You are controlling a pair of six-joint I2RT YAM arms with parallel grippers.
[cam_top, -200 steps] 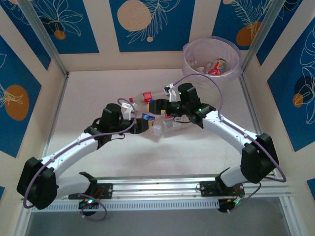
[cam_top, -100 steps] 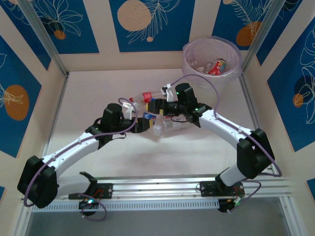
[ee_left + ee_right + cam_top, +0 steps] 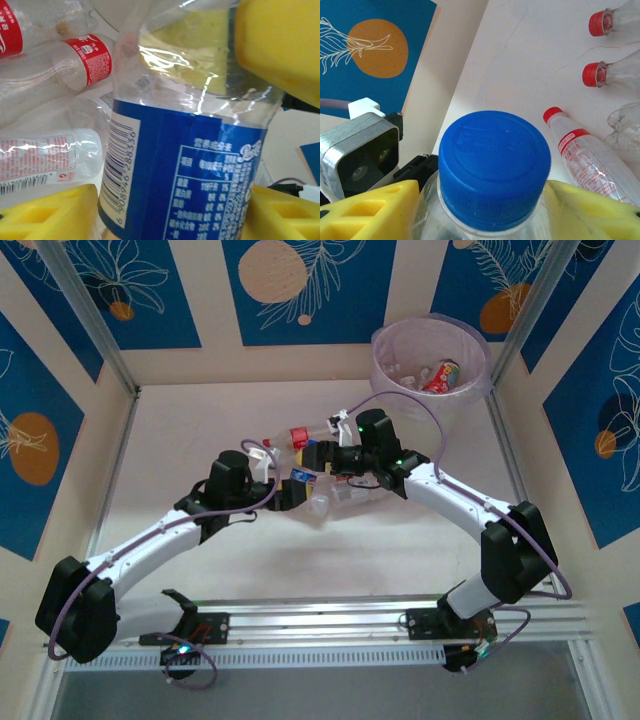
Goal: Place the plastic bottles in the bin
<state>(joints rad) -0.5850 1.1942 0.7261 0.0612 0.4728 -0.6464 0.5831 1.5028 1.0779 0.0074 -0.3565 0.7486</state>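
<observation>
Apparent handover, mid bench (image 3: 200, 420): my right fingers (image 3: 370, 212) clamp the clear, blue-capped plastic bottle (image 3: 185, 175) at its neck; my left fingers (image 3: 45, 215) flank its body, grip unclear. Next: carry it to the round, lilac-lined translucent bin (image 3: 385, 365).

The top camera looks down from behind the near edge over the whole table (image 3: 200, 430); the left wrist camera sits tight against a blue-labelled bottle (image 3: 190, 170); the right looks down on a blue-capped bottle (image 3: 495, 170); both catch red-labelled bottles (image 3: 82, 60).
</observation>
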